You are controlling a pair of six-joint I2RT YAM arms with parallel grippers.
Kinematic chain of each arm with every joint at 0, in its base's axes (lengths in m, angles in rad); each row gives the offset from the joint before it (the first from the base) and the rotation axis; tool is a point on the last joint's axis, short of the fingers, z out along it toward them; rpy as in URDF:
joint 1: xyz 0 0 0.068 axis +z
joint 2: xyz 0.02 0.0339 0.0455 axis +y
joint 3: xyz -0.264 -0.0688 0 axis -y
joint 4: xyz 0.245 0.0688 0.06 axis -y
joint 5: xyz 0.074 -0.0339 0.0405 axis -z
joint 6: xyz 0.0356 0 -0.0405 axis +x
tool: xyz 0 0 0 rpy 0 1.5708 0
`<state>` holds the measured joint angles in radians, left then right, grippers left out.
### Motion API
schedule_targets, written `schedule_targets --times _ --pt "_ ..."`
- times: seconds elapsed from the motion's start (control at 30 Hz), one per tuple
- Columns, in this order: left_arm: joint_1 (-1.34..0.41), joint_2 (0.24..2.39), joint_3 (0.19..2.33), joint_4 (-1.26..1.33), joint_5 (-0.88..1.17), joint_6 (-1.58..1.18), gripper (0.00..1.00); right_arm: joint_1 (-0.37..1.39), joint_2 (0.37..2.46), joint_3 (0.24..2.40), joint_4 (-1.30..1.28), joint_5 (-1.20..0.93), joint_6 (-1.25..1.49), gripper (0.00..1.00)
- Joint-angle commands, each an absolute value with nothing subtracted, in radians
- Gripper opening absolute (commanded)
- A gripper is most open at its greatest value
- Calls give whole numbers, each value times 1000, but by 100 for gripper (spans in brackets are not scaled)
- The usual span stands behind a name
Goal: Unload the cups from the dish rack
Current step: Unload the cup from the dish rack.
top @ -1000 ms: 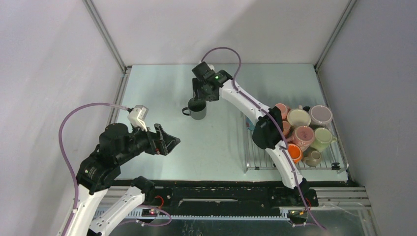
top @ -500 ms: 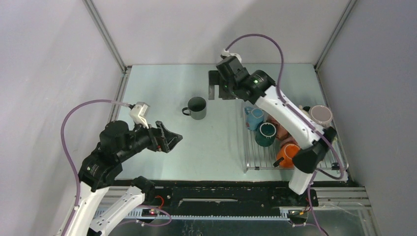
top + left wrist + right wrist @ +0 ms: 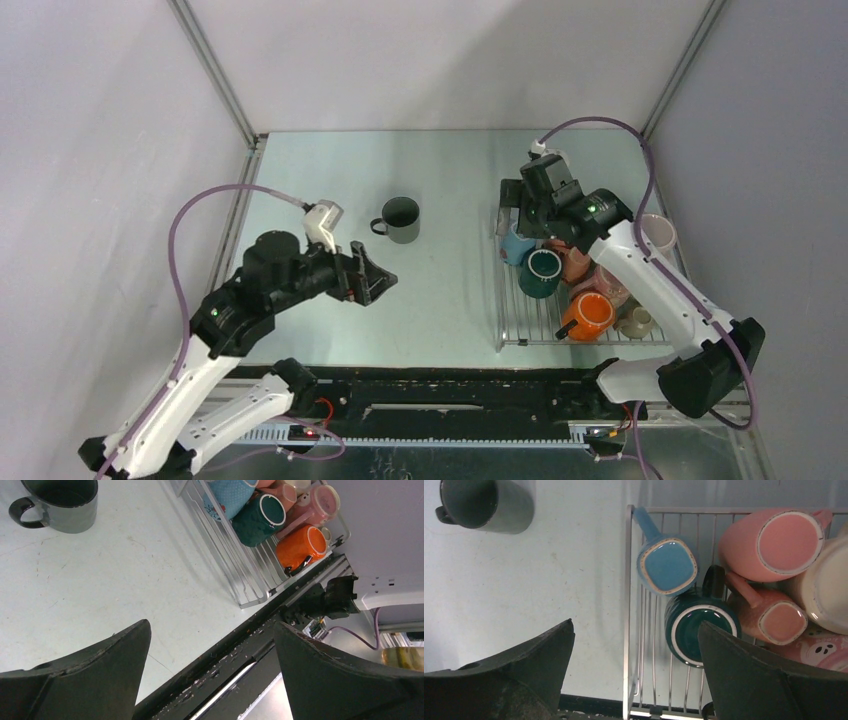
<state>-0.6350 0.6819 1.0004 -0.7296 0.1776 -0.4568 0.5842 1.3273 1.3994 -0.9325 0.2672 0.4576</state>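
Blue cup beside teal cup (seemingly touching) in dish rack.

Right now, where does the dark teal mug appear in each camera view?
Top external: dark teal mug right of centre, in the dish rack.
Left wrist: near the top edge, right of centre.
Right wrist: lower half, right of centre.
Shared landmark: the blue mug beside it.
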Motion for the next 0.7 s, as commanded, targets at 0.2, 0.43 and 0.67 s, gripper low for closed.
schedule_targets --times 0.2,0.43,0.67 --pt "-699 774 1026 -627 104 -472 100 462 1384 1328 -732 194 293 100" --pt "-699 800 1025 -617 92 -475 100 441 1490 1319 -692 181 267 100" --pt "-700 818 1022 -609 90 -484 100 436 1550 1271 -648 163 270 98"
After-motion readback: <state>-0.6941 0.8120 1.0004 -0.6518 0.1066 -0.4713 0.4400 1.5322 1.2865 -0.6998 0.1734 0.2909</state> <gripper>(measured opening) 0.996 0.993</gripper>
